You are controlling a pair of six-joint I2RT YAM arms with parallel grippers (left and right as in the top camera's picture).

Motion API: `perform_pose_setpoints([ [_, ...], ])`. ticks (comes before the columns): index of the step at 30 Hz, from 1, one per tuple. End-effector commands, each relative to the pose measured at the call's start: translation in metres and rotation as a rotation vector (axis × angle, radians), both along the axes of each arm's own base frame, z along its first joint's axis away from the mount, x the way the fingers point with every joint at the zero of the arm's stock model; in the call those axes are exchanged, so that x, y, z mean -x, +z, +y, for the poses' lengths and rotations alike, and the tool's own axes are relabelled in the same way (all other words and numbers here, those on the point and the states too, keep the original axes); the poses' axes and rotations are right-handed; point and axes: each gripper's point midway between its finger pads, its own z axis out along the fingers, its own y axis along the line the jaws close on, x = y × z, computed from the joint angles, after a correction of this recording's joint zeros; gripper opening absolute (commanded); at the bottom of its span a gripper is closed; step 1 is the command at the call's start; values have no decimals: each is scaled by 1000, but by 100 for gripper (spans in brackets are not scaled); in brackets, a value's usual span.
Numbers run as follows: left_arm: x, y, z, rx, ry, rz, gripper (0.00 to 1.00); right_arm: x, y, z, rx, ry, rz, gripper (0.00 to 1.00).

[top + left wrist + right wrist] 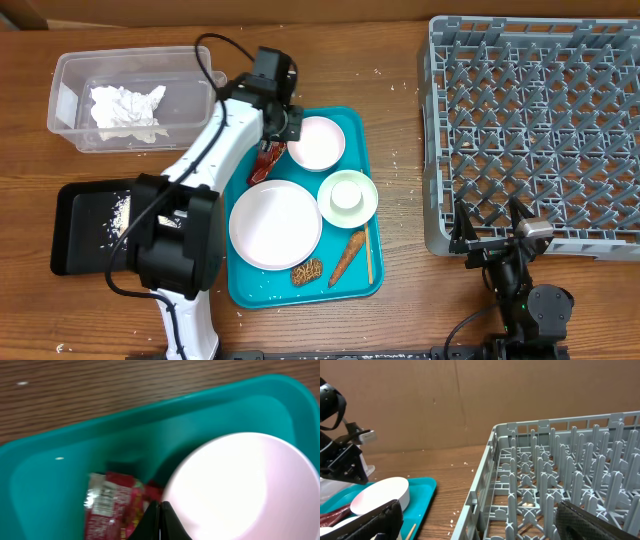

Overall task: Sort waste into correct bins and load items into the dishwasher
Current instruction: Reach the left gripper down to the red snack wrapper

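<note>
Your left gripper (160, 510) is pinched closed above the red wrapper (112, 507), which lies in the tray (60, 460) just beside the white bowl (240, 485); no foil is caught yet. Expect it to be light, crinkly and slippery, so pinch a flat edge. Farther off waits the clear bin (60, 100).

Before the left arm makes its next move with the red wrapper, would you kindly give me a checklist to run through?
1. Left fingers at the red wrapper: not yet, closed above it.
2. Wrapper actually pinched between them: not yet.
3. Clearance from the white bowl beside the wrapper: cannot tell.
4. Clear bin open, holding only crumpled paper: ok.
5. Right fingers open, parked by the rack, away from the tray: ok.
</note>
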Motion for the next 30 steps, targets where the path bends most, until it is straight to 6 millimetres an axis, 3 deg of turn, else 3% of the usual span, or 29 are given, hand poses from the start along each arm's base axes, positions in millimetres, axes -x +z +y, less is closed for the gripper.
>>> perform_pose_setpoints([
  [1,5,-1,-15,10,-48,3,4,0,-2,-1,0,-5,-1,100],
  [7,6,-1,-15,-6,-48,-1,4,0,-2,-1,0,-5,-1,100],
  [10,-6,2,13,-133,49,-55,4,0,-2,-1,0,-5,-1,100],
  [16,-21,7,24,-119,84,-103,4,0,-2,-1,0,-5,-1,100],
  [24,-5,-16,13,-63,41,4,4,0,-2,-1,0,-5,-1,100],
  [30,-2,-15,-3,7,-26,13,4,0,-2,-1,0,-5,-1,100],
])
